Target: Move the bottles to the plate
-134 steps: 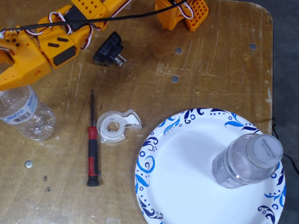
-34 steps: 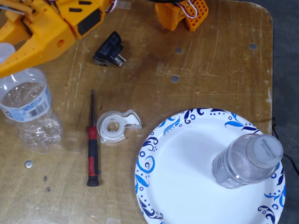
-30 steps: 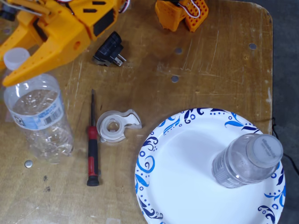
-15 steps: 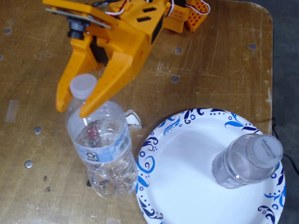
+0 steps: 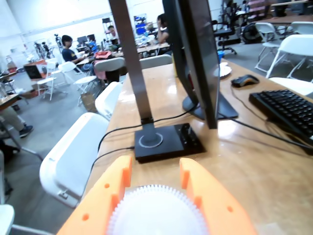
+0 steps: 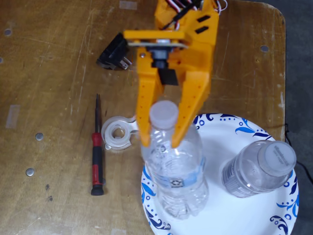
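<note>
Two bottles show in the fixed view. One bottle [image 6: 174, 171] hangs tilted over the left part of the plate [image 6: 222, 215], its white cap [image 6: 163, 114] between the two orange fingers [image 6: 146, 110] of the jaws [image 6: 160, 143], which are closed on its neck just below the cap. Its body and blue-white label lie over the plate's rim and white centre; whether its base touches the plate cannot be told. The second bottle [image 6: 259, 169] stands upright on the right part of the plate, cap up, well apart from the arm.

One plate is there, white with blue swirls round the rim, at the lower right of the wooden counter [image 6: 58, 58].

Three other loose things lie on the counter in the fixed view: one clear tape dispenser [image 6: 117, 133] just left of the plate's rim, one screwdriver [image 6: 97, 152] with a red and black handle left of that, and one black plug adapter [image 6: 114, 52] near the top, beside the arm.

In the wrist view the ribbed white cap [image 5: 157, 213] fills the bottom edge between two orange fingers [image 5: 100, 203], which grip the neck beneath it. Beyond lie a long desk with one monitor stand [image 5: 164, 139], one keyboard [image 5: 288, 110] and one mouse [image 5: 245, 80], plus several white chairs [image 5: 73, 156].
</note>
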`<state>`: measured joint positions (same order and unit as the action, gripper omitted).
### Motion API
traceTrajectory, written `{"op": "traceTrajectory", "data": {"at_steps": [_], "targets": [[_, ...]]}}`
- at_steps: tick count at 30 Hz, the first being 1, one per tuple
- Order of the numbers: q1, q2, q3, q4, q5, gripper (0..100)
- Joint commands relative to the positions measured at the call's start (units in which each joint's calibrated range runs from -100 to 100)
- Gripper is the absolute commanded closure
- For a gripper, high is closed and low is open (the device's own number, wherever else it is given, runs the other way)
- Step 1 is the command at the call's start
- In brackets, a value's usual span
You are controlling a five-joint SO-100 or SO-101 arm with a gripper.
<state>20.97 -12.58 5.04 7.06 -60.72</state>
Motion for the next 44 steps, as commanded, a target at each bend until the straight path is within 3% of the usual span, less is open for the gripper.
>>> {"op": "traceTrajectory", "data": {"at_steps": [1,15,28,44], "targets": [[-2.2,-2.9,-1.4,4.3,0.6,93],[-5.1,-2.2,-0.4,14.0,3.5,93],[-7.7,8.5,-0.2,4.6,3.5,93],[-6.8,9.6,2.9,4.6,5.9,93]]}}
